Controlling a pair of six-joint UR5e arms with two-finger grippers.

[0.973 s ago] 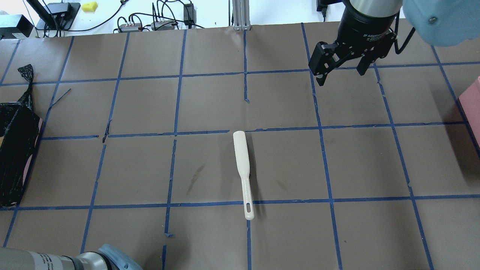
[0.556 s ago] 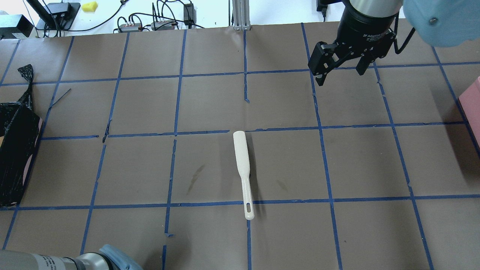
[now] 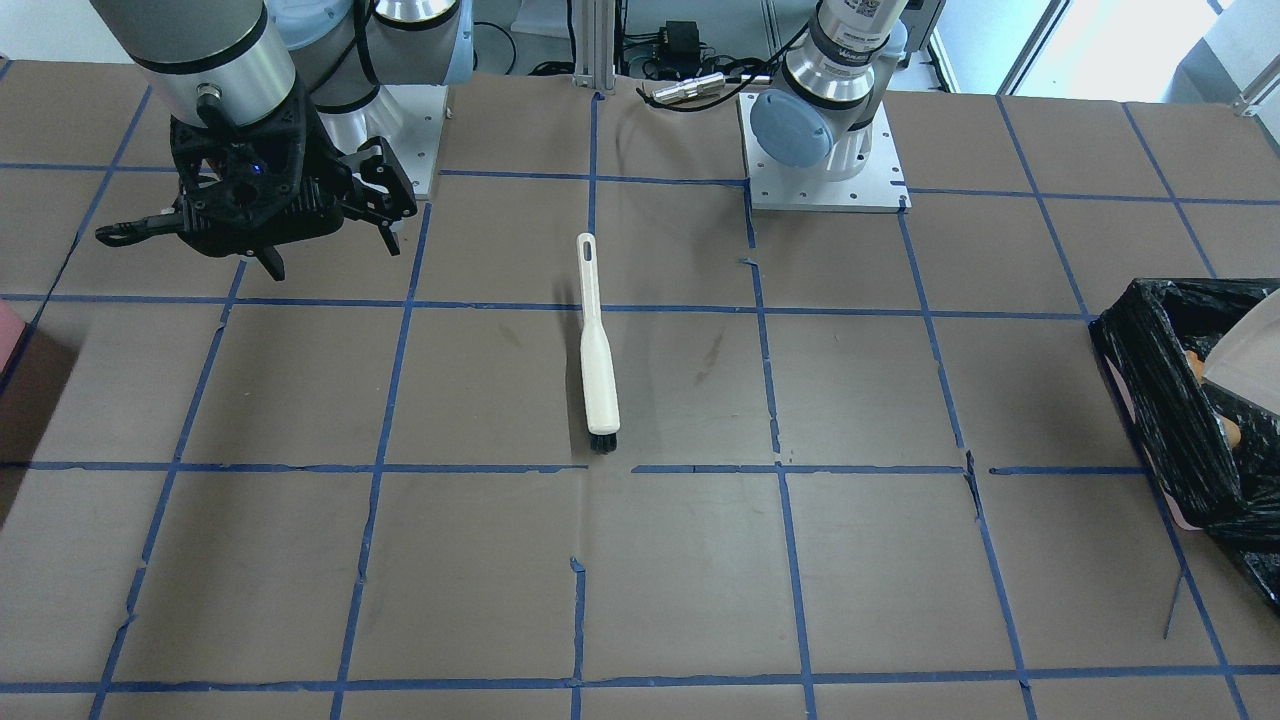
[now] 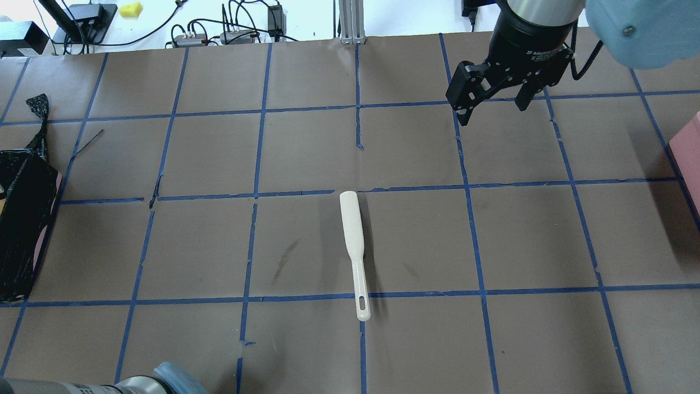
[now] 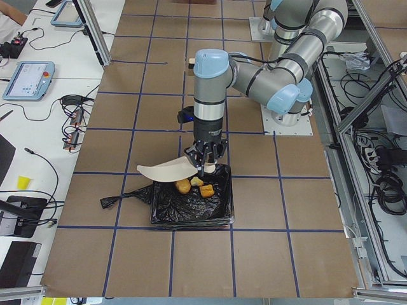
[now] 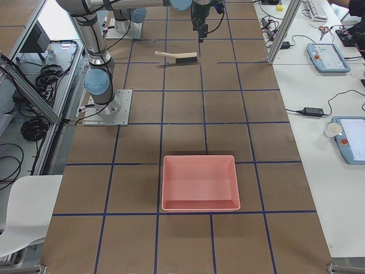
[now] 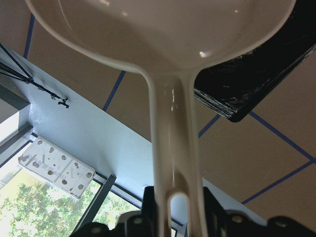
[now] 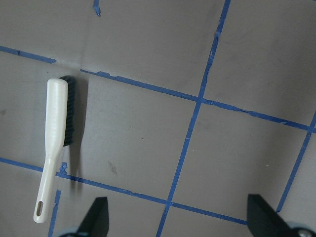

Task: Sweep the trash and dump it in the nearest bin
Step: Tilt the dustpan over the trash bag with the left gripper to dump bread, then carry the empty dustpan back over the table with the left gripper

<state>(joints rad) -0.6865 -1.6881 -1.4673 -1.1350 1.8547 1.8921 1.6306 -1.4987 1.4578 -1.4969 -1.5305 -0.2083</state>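
The trash lies inside the bin (image 5: 191, 206), a box lined with black plastic at the table's left end: a tan piece (image 5: 183, 185), a small pale piece (image 5: 196, 182) and a golden-brown chunk (image 5: 206, 190). My left gripper (image 7: 180, 219) is shut on the handle of the white dustpan (image 7: 163, 29), which hangs tilted over the bin (image 3: 1175, 410). The dustpan (image 5: 166, 170) looks empty. My right gripper (image 4: 492, 109) hovers open and empty at the far right of the table. The white brush (image 4: 353, 241) lies alone mid-table, also seen as the brush (image 8: 57, 128) in the right wrist view.
A pink tray (image 6: 199, 182) sits at the table's right end, its edge (image 4: 690, 158) showing in the overhead view. Cables and power bricks (image 4: 229, 33) lie beyond the far edge. The brown paper carries a blue tape grid.
The right gripper has barely moved. The left arm's elbow has slid lower at the overhead view's bottom edge. The brush has not moved.
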